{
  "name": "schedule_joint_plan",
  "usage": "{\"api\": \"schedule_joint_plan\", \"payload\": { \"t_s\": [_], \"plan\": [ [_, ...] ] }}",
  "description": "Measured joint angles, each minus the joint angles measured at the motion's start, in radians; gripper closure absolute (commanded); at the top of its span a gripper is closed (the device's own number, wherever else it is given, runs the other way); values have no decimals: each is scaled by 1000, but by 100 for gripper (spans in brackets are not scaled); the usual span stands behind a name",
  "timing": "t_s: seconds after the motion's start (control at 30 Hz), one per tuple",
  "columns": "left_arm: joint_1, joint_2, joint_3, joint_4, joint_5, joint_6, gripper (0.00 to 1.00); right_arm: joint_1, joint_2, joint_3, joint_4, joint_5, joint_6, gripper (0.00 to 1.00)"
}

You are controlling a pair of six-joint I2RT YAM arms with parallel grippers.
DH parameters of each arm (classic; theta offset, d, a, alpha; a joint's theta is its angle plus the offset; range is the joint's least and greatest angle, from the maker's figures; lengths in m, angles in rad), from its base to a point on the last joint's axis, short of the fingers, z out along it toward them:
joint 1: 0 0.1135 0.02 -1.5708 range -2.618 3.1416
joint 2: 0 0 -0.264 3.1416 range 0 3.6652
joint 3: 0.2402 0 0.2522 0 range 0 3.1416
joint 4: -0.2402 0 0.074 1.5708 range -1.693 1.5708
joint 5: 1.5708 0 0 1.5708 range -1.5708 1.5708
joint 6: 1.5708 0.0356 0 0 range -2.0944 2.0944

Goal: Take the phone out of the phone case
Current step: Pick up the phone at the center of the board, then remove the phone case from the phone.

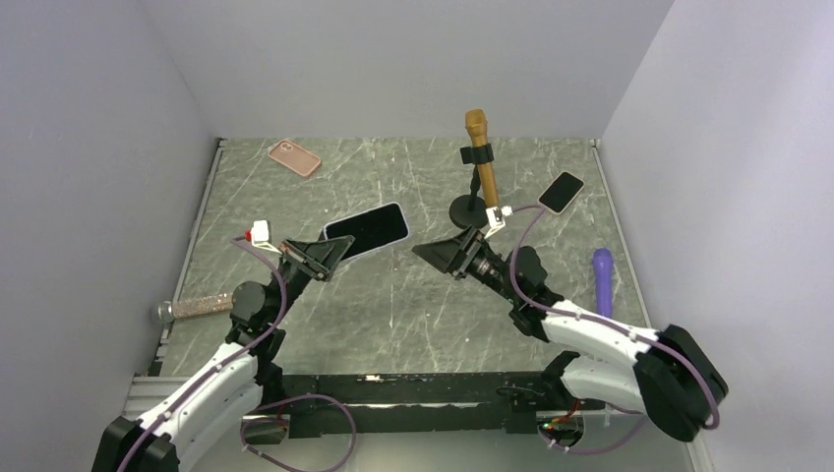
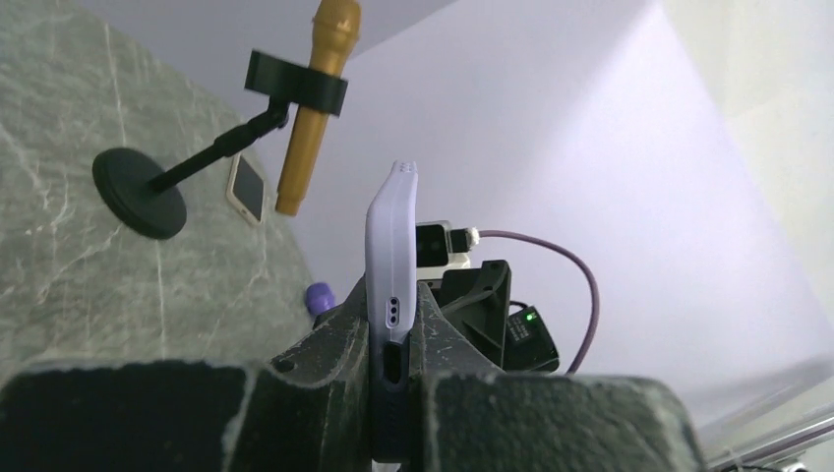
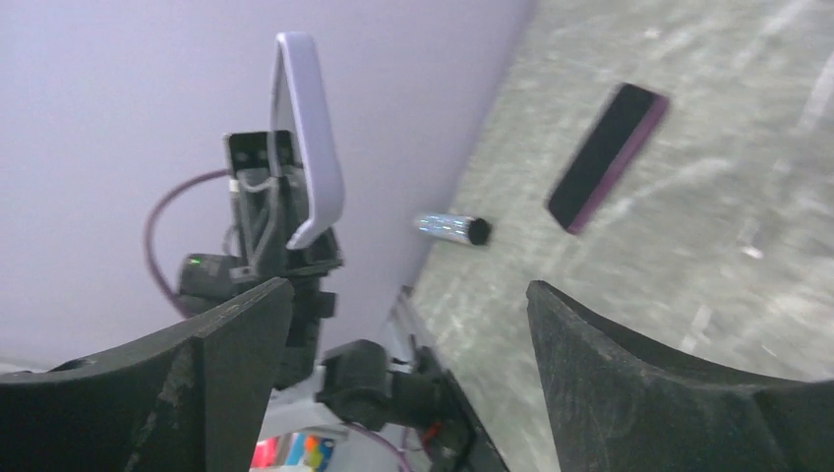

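The phone, black screen up inside a lavender phone case (image 1: 366,229), is held in the air over the middle of the table. My left gripper (image 1: 329,254) is shut on its near-left end. In the left wrist view the case's edge (image 2: 391,246) stands upright between the clamped jaws of the left gripper (image 2: 393,305). My right gripper (image 1: 440,254) is open just right of the phone, a short gap away and touching nothing. In the right wrist view the case (image 3: 310,138) shows edge-on, beyond the right gripper (image 3: 408,290), whose jaws stand wide with nothing between them.
A gold microphone (image 1: 480,147) stands clipped on a black stand (image 1: 464,209) behind the right gripper. Another phone (image 1: 561,192) lies at the back right and a pink case (image 1: 294,157) at the back left. A purple microphone (image 1: 602,280) lies right, a glitter tube (image 1: 197,306) left.
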Motion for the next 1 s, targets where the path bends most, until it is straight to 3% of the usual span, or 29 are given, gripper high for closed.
{"api": "schedule_joint_plan", "payload": {
  "t_s": [0.17,0.33,0.5,0.63,0.87,1.0],
  "plan": [
    [-3,-29,1,-2,-56,-56,100,1,162,72,246,-93,80,28],
    [-8,-26,1,-2,-64,-94,100,12,236,138,394,-150,132,29],
    [-12,-27,26,3,-67,-117,100,18,270,192,411,-159,154,40],
    [-39,-34,31,12,-71,-134,100,26,290,243,392,-173,163,42],
    [-56,-47,32,19,-71,-146,100,37,336,314,376,-176,165,59],
    [-56,-4,32,50,-71,-166,100,51,396,317,388,-175,186,61]
  ]
}}
